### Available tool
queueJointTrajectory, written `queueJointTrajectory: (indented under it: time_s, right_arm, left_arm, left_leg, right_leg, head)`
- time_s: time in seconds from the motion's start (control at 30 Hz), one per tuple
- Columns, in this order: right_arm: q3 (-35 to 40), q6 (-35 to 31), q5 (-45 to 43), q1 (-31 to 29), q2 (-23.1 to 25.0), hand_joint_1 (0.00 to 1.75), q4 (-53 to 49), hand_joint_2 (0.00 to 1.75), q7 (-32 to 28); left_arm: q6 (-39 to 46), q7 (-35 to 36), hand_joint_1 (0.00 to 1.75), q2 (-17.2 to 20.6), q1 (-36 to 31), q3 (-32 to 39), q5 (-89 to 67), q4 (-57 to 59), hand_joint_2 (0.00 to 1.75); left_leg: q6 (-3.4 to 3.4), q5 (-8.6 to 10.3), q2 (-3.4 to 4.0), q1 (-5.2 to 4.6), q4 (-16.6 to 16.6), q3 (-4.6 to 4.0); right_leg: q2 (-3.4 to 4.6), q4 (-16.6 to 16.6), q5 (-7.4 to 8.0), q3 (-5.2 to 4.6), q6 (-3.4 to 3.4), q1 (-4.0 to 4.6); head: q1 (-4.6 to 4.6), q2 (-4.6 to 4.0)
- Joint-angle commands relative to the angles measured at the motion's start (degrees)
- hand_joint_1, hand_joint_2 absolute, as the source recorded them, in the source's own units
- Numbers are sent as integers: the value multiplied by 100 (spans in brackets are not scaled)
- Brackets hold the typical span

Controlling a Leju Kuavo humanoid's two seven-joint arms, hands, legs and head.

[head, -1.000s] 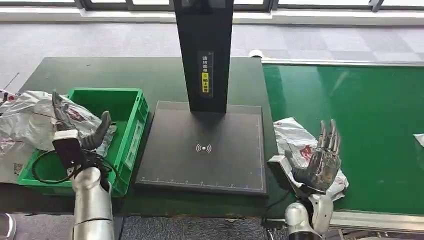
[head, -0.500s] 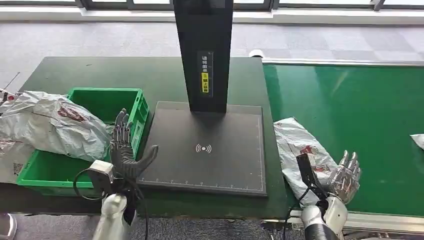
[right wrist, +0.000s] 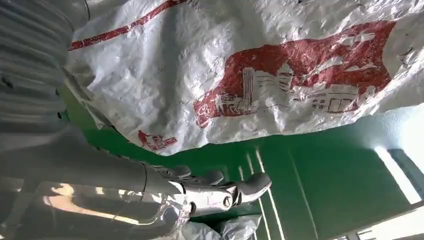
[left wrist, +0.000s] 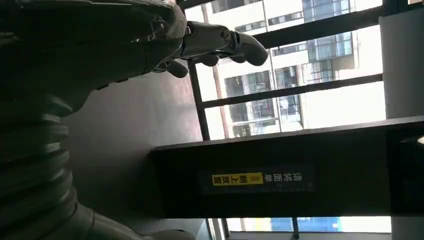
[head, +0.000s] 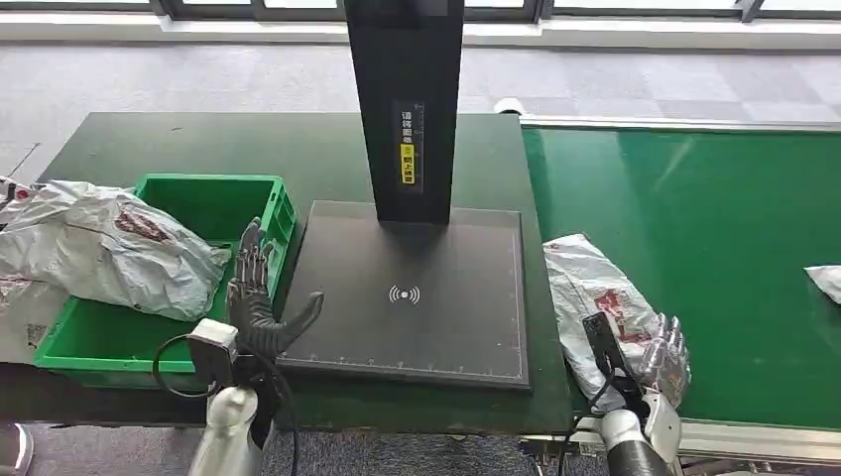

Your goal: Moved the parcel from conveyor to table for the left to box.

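Observation:
A white plastic parcel with red print point(head: 593, 290) lies on the green conveyor belt point(head: 714, 228), close to the scanner pad. My right hand point(head: 662, 352) is low at the parcel's near end, fingers stretched out, holding nothing. In the right wrist view the parcel point(right wrist: 280, 85) lies just beside the extended fingers point(right wrist: 220, 190). My left hand point(head: 260, 297) is open and upright, fingers spread, between the green bin point(head: 260, 213) and the pad. A second white parcel point(head: 109, 248) lies across the bin's left side.
The black scanner pad point(head: 407, 327) with its tall black post point(head: 407, 109) stands mid-table; the post's yellow label point(left wrist: 255, 177) appears in the left wrist view. More white bags point(head: 15, 297) lie left of the bin. Another parcel point(head: 823, 281) sits at the belt's right edge.
My left hand pulled out of the bin toward the pad, leaving the parcel lying there. My right hand dropped from above the conveyor parcel to its near end.

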Motion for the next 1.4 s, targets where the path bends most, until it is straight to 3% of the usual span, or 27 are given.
queueJointTrajectory:
  time_s: [0.03, 0.1, 0.27, 0.3, 0.33, 0.63, 0.73, 0.93, 1.0, 1.03, 1.07, 1.13, 1.2, 1.23, 1.3, 1.4]
  right_arm:
    - [-109, 998, -45, -221, -221, 0, 738, 175, 168]
    - [-81, 1417, -140, -179, -232, 0, 870, 175, -49]
    - [359, 2156, 349, -88, -327, 0, 1113, 175, 456]
    - [391, 2175, 383, -82, -331, 159, 1124, 175, 454]
    - [395, 2183, 385, -75, -314, 175, 1134, 175, 453]
    - [609, 2561, 583, -32, -309, 175, 1155, 175, 487]
    - [676, 2632, 635, -30, -292, 175, 1147, 175, 462]
    - [608, 2264, 553, -38, -250, 175, 1016, 175, 329]
    - [329, 1094, 101, -96, -28, 175, 517, 175, -538]
    - [-124, 702, -769, -132, 195, 175, 6, 175, -1331]
    - [-279, 64, -1165, -54, 349, 175, -562, 175, -1707]
    - [80, 352, -1579, 400, 527, 175, -1803, 175, -1608]
    - [80, 369, -1719, 465, 567, 175, -1967, 175, -1672]
    - [45, 87, -2263, 577, 678, 175, -2327, 175, -2220]
    - [269, -622, -2550, 974, 913, 175, -3375, 175, -2728]
    - [417, -660, -2471, 1436, 1250, 175, -4916, 175, -2728]
  left_arm:
    - [12, 13, 0, 108, 29, -415, -11, 188, 175]
    - [-16, 13, 0, 82, 4, -437, -2, 208, 175]
    - [-35, 13, 0, 94, -33, -522, -25, 338, 175]
    - [-27, 13, 0, 95, -39, -524, -22, 348, 175]
    - [-25, 13, 0, 98, -37, -522, -21, 348, 175]
    - [-24, 21, 0, 102, -26, -496, -20, 322, 175]
    - [-450, 13, 0, 155, 63, -528, 205, 223, 175]
    - [-572, 13, 0, 137, 122, -457, 248, 151, 175]
    - [-554, 29, 0, 109, 278, -370, 234, -91, 175]
    - [-610, 47, 0, 81, 398, -311, 236, -260, 175]
    - [-634, 66, 0, 46, 467, -271, 219, -362, 175]
    - [-685, 108, 0, -2, 530, -223, 160, -453, 175]
    - [-688, 108, 0, -10, 516, -221, 158, -433, 175]
    - [-692, 107, 0, -16, 483, -213, 152, -378, 175]
    - [-705, 98, 0, -24, 369, -218, 146, -196, 175]
    - [-699, 74, 0, -28, 246, -250, 115, 2, 175]
  left_leg:
    - [1, -3, 4, 0, -12, 22]
    - [2, -3, -5, 1, -10, 21]
    - [0, -7, 6, 1, -8, 28]
    - [0, -5, 6, 3, -16, 40]
    - [3, -12, 18, 5, -9, 46]
    - [2, -15, 26, 15, -17, 93]
    - [0, -23, 37, 21, -12, 117]
    - [-1, -24, 37, 22, -12, 124]
    - [-2, -26, 44, 21, -9, 125]
    - [-3, -25, 55, 20, -13, 118]
    - [-4, -28, 54, 18, -10, 118]
    - [-5, -29, 62, 13, -6, 103]
    - [-6, -32, 59, 10, -6, 85]
    - [-4, -27, 46, 14, -5, 72]
    - [-3, -28, 24, 15, -4, 71]
    - [-2, -31, -2, 11, -5, 62]
  right_leg:
    - [2, -12, -2, 21, -2, 1]
    - [-7, -13, -4, 24, -2, 2]
    - [3, -10, -2, 24, -2, 2]
    - [2, -21, -1, 37, -4, 4]
    - [14, -16, -1, 38, -3, 7]
    - [13, -35, 0, 90, -5, 18]
    - [24, -34, -3, 113, -7, 23]
    - [23, -37, -4, 125, -8, 30]
    - [30, -35, -3, 124, -8, 31]
    - [40, -37, 1, 113, -9, 30]
    - [39, -32, -2, 115, -9, 28]
    - [44, -19, -5, 97, -10, 22]
    - [42, -11, -7, 75, -12, 15]
    - [30, -10, -6, 65, -11, 15]
    - [13, -12, -13, 73, -10, 19]
    - [-10, -9, -26, 70, -10, 12]
  head:
    - [-2, 0]
    - [0, 0]
    - [-2, 0]
    - [0, 0]
    - [-2, 0]
    - [-2, 0]
    - [-2, 0]
    - [-2, 0]
    - [-2, 0]
    - [-2, 0]
    - [-2, 0]
    - [0, 0]
    - [-2, 0]
    - [-2, 0]
    - [0, 0]
    - [0, 0]
